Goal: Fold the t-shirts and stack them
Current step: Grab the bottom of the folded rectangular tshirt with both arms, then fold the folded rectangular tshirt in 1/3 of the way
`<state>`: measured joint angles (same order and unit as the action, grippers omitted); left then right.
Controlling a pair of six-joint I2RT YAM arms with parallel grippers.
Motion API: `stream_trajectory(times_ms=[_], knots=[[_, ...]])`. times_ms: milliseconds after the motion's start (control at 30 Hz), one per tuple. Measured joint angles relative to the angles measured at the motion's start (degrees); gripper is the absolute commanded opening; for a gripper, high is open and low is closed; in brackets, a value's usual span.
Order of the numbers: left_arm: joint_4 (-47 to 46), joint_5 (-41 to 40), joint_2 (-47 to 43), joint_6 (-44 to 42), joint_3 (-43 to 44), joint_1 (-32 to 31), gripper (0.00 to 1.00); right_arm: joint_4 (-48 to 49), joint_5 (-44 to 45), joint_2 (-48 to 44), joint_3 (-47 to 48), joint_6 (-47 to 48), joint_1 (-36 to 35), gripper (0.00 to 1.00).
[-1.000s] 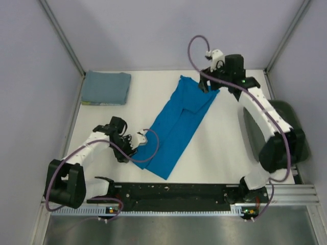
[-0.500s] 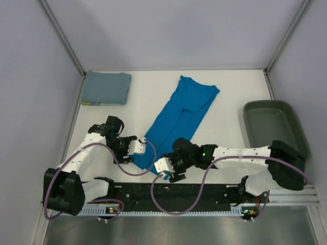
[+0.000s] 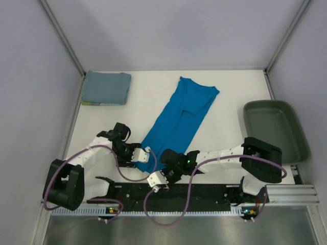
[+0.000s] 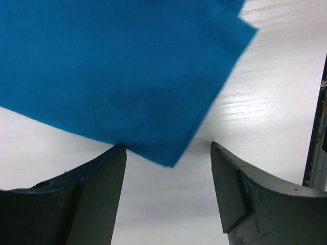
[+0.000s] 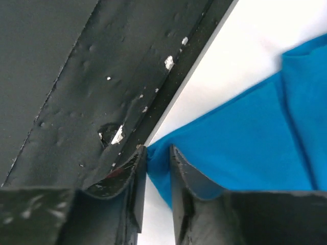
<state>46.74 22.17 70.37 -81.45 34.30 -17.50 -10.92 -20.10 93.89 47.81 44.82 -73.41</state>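
The cobalt blue t-shirt lies in a long narrow fold, slanting from the back middle towards the near edge. Its near corner is pinched between my right gripper's jaws, low by the black rail. That gripper sits at the shirt's near end. My left gripper stands open, and the shirt's other near corner pokes just between its tips, touching neither. It is at the shirt's left near edge. The grey-blue t-shirt rests folded square at the back left.
A dark green tray stands at the right edge of the table. The black rail runs along the near edge right beside my right gripper. Grey walls close in the left, back and right sides.
My right arm swung from the shirt's far end to its near corner and closed on it. My left gripper opened wider and shifted slightly towards the shirt's near-left corner.
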Motion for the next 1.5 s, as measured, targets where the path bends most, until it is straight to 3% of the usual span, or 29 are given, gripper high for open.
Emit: stream_trajectory(times_ms=[33, 100, 200, 367, 533, 633, 767, 1000, 1133, 1300, 1500], knots=[[-0.3, -0.2, 0.0, 0.6, 0.0, -0.3, 0.58, 0.1, -0.2, 0.0, 0.0, -0.1, -0.1, 0.12], [-0.6, -0.6, 0.0, 1.7, 0.0, -1.2, 0.29, 0.5, 0.3, 0.0, 0.0, 0.1, -0.5, 0.04], [-1.5, -0.9, 0.0, 3.7, -0.2, -2.9, 0.0, 0.5, 1.1, -0.5, -0.1, -0.1, -0.5, 0.0], [-1.8, 0.7, -0.2, 8.4, -0.2, -8.6, 0.0, -1.9, 1.0, -4.9, -2.1, -2.1, -0.5, 0.0], [4.8, 2.8, -1.1, 12.2, 1.8, -11.4, 0.0, -2.4, 1.0, -15.3, -4.9, -6.7, -0.2, 0.0], [8.4, 2.9, -1.0, 16.4, 7.8, -11.6, 0.0, -2.6, 1.0, -21.8, -5.9, -10.6, 2.2, 0.0], [9.0, 2.6, 3.0, 23.0, 20.3, -11.5, 0.0, -2.1, 1.6, -26.1, -6.1, -14.9, 11.5, 0.0], [7.1, -0.9, 21.9, 32.4, 42.5, -11.4, 0.0, 3.7, 2.8, -23.8, -6.0, -16.5, 30.6, 0.0], [7.5, -2.5, 35.6, 36.0, 56.6, -11.1, 0.0, 6.5, 3.6, -19.1, -5.3, -16.0, 38.1, 0.0], [7.5, -4.6, 46.8, 38.9, 68.1, -10.7, 0.0, 8.6, 3.8, -13.4, -4.1, -13.4, 42.2, 0.0], [8.0, -6.0, 52.9, 40.9, 73.6, -10.6, 0.0, 10.0, 4.2, -8.2, -2.7, -11.8, 44.3, 0.0]])
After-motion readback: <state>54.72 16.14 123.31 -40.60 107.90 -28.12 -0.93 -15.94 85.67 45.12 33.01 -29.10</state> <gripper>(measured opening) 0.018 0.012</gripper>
